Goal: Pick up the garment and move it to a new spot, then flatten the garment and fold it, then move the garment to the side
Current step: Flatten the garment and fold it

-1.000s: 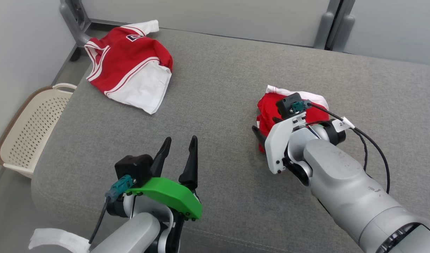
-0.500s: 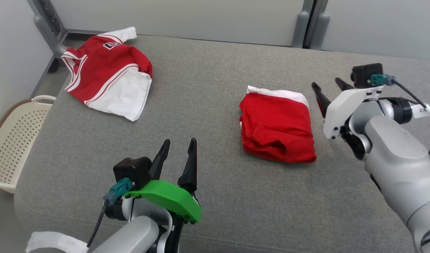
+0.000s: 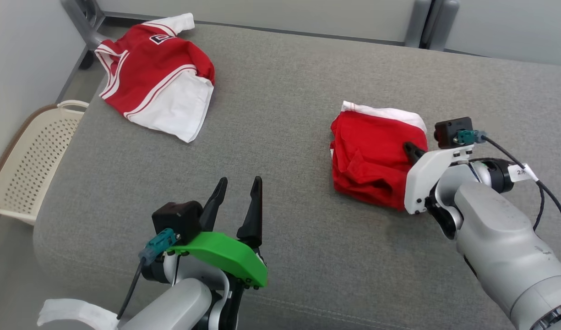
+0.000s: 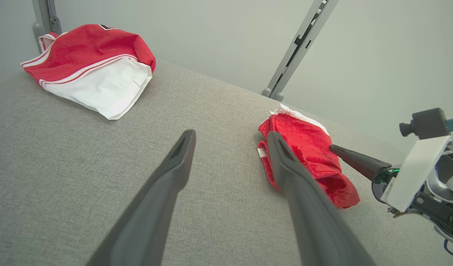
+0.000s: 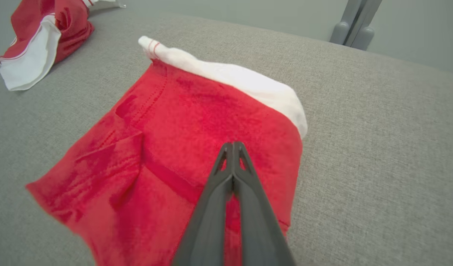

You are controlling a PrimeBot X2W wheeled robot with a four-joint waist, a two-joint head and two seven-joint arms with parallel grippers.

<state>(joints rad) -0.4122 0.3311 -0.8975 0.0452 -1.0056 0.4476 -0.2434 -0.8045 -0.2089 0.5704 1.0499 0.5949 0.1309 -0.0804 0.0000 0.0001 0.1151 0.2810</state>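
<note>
A folded red garment point(image 3: 374, 160) lies right of centre on a grey cushion point(image 3: 285, 114). The right gripper point(image 5: 233, 145) sits at its right edge, fingers clenched together. The left gripper point(image 3: 240, 179) hangs released, near left. Catching only one layer could unravel the fold when lifted.

your left pincer point(image 3: 240, 179) sits low on your left side, its two dark fingers point(image 4: 163, 184) spread wide and pointing forward, with the green cover point(image 3: 220, 256) behind them. your right pincer point(image 3: 407, 146) reaches forward from the pale right forearm point(image 3: 500, 238), tilted down, both tips pressed fully together.
</note>
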